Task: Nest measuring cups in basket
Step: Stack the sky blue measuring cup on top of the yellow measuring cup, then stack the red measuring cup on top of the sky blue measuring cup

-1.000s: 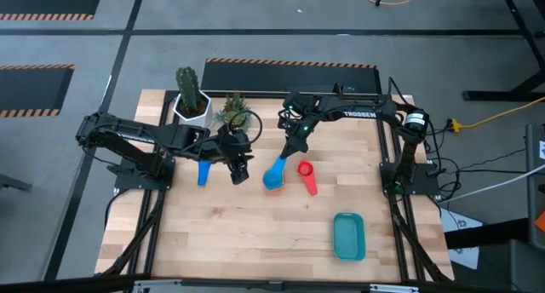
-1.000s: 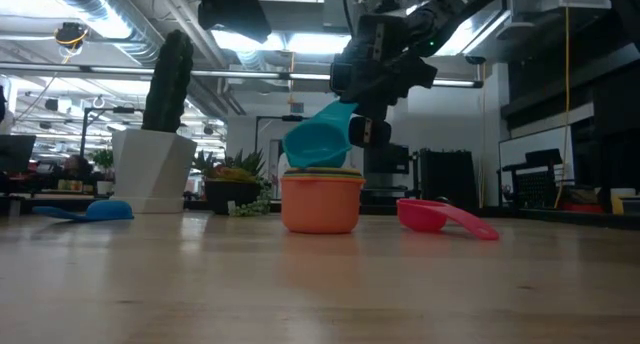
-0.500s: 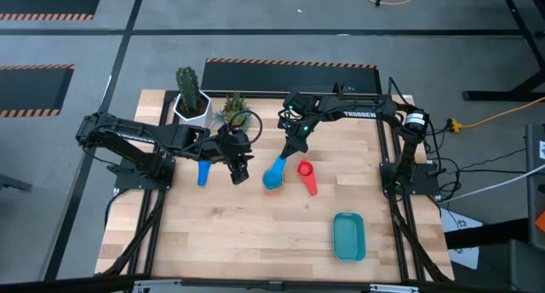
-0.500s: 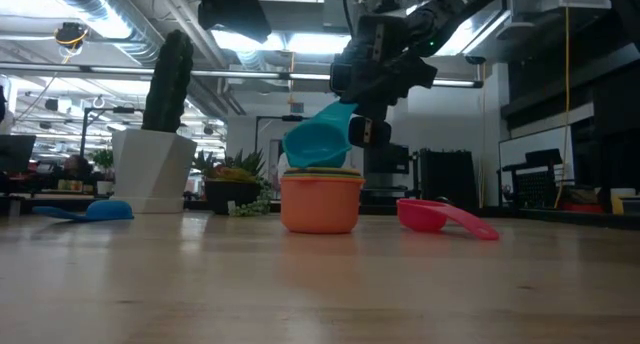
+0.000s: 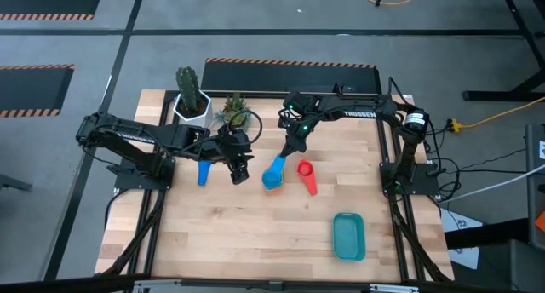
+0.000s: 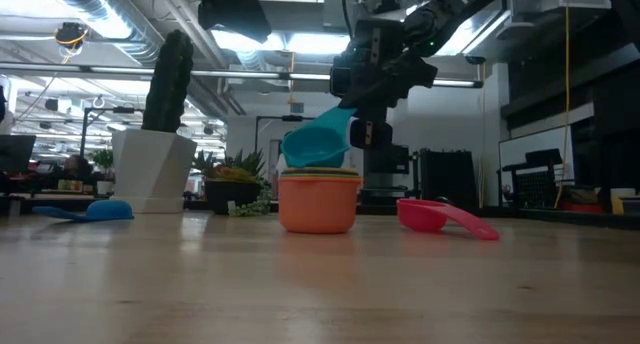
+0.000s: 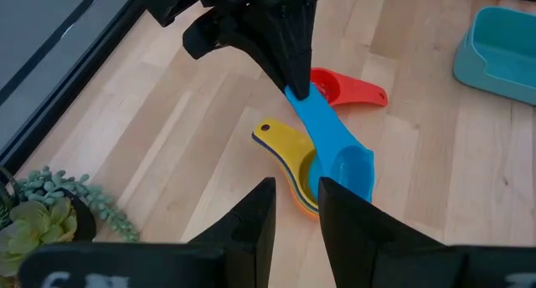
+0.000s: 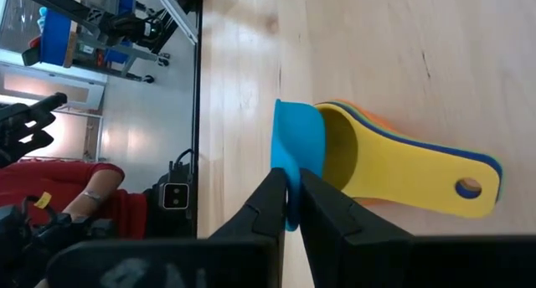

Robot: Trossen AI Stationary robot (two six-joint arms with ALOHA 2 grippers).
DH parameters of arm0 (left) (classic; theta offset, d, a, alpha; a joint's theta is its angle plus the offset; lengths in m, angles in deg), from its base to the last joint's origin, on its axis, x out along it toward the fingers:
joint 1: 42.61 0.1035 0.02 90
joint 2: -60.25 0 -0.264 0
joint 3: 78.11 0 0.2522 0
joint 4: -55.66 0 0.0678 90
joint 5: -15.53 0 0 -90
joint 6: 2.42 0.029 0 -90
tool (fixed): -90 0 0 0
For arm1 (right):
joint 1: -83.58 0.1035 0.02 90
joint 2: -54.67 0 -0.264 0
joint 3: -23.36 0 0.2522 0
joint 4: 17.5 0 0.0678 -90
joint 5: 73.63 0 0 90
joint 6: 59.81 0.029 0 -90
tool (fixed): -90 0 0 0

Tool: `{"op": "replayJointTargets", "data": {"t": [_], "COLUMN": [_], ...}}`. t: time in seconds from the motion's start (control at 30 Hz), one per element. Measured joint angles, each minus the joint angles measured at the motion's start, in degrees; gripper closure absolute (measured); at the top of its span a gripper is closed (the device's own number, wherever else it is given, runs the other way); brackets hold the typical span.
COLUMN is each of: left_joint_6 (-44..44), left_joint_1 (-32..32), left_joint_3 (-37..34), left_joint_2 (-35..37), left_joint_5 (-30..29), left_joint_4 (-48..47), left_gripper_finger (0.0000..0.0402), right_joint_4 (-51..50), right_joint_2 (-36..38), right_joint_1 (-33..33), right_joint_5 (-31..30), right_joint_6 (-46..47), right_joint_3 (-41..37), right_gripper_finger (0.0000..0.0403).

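So the right gripper (image 5: 292,150) is clamped shut on the handle of the light blue cup (image 5: 274,173), holding it tilted right over the stack of nested cups near the middle of the table (image 5: 255,233). In the low view the light blue cup (image 6: 317,144) sits at the rim of the orange cup (image 6: 319,200), looks like it's touching the top of the stack, bowl tipped to one side. The right wrist view shows the fingers (image 8: 276,206) pinching the handle edge-on, with the yellow cup (image 8: 402,171) directly under the blue one. The left gripper (image 5: 239,169) hangs a bit to the left of the stack; its fingers (image 7: 255,225) stand part way apart with nothing between them. Count-wise: I can make out five cups for sure. That's the light blue one, yellow and orange in the stack, one red cup (image 5: 306,177) lying loose just right of the stack, and one dark blue cup (image 5: 203,171) lying over by the left arm. There are other coloured rims in the stack but I can't tell them apart. One teal basket (image 5: 348,236), well apart from everything toward the front right, nothing in it. Also one white pot with a cactus (image 5: 191,100) and one small succulent (image 5: 233,111) at the back. Compared with a second ago, basically nothing moved, maybe the light blue cup dropped a hair lower onto the stack.
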Motion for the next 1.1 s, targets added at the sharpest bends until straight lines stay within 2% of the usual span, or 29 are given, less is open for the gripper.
{"op": "replayJointTargets", "data": {"t": [0.2, 0.53, 0.9, 1.1], "left_joint_6": [0.0, 0.0, 0.0, 0.0], "left_joint_1": [0.0, 0.0, 0.0, 0.0], "left_joint_3": [0.0, 0.0, 0.0, 0.0], "left_joint_2": [0.0, 0.0, 0.0, 0.0], "left_joint_5": [0.0, 0.0, 0.0, 0.0], "left_joint_4": [0.0, 0.0, 0.0, 0.2], "left_gripper_finger": [0.0317, 0.0317, 0.0317, 0.0317], "right_joint_4": [-0.6, -0.8, -9.2, -13.3], "right_joint_2": [0.0, 0.0, 0.3, 2.2], "right_joint_1": [-0.7, -2.0, -7.1, -10.9], "right_joint_5": [0.0, -0.4, -0.2, -5.9], "right_joint_6": [-1.7, -5.9, -9.3, -13.6], "right_joint_3": [0.0, 0.0, 0.0, 0.0], "right_gripper_finger": [0.0360, 0.0267, 0.0265, 0.0265]}}
